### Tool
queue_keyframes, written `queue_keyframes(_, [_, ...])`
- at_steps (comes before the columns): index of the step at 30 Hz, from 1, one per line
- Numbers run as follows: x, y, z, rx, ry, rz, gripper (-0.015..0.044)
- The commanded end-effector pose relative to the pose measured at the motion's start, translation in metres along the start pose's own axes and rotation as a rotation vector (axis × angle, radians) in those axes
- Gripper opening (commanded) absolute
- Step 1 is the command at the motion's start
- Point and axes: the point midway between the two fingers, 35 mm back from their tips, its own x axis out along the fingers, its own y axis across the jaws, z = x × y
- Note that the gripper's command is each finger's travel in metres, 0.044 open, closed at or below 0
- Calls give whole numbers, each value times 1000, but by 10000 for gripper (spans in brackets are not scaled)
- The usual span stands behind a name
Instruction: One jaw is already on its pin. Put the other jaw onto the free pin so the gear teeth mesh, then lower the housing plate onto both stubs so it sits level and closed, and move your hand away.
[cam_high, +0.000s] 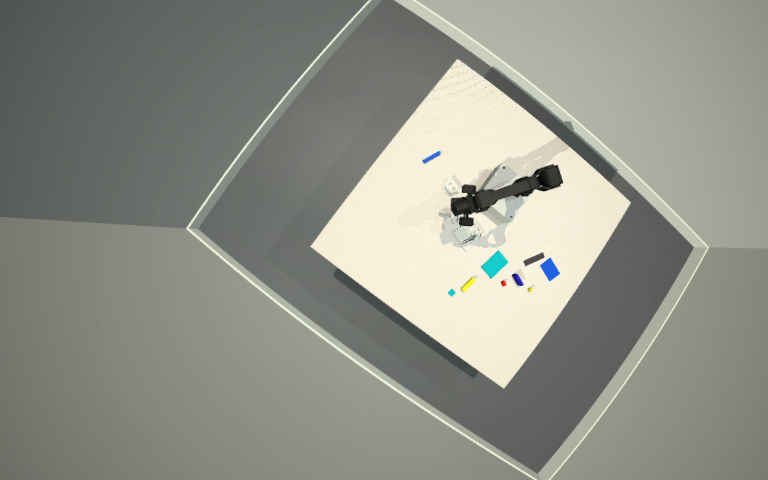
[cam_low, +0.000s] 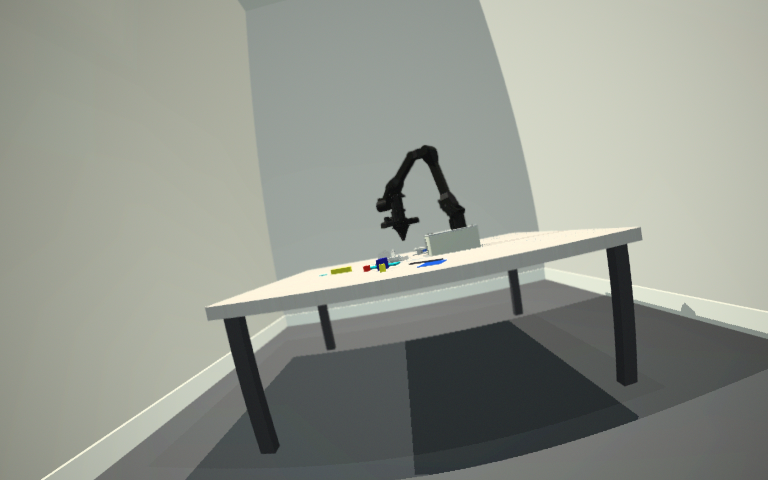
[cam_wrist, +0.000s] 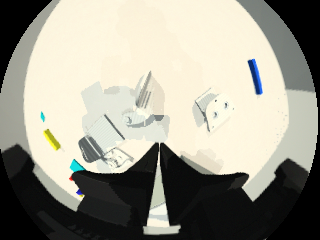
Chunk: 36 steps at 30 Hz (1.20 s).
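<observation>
My gripper (cam_low: 403, 238) (cam_wrist: 159, 145) is shut and empty, pointing down above the table. A white part with two round holes (cam_high: 451, 185) (cam_wrist: 220, 111) lies ahead and to the right of the fingertips in the wrist view, apart from the others. An upright pale jaw-like piece (cam_wrist: 144, 94) stands ahead of the fingertips, beside a rounded light piece (cam_wrist: 134, 118). A ribbed light piece (cam_wrist: 106, 131) lies to the left, with a dark grey block (cam_wrist: 90, 149) and a small white holed part (cam_wrist: 117, 158) against it. Pins and tooth meshing cannot be made out.
A pale grey box-like stand (cam_low: 453, 240) is by the arm's base. A blue bar (cam_high: 431, 157) (cam_wrist: 255, 76) lies apart. A cyan plate (cam_high: 494, 264), yellow bar (cam_high: 468, 284) (cam_low: 340, 270) (cam_wrist: 51, 139), dark bar (cam_high: 534, 259), blue plate (cam_high: 549, 269) and several small blocks lie on the table's other side.
</observation>
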Motion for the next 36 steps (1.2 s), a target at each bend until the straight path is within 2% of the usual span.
queue_keyframes(1, [0,0,0,-6,0,0,0])
queue_keyframes(12, [0,0,0,-6,0,0,0])
queue_keyframes(29, [0,0,0,0,0,1,440])
queue_keyframes(36, [0,0,0,0,0,1,440])
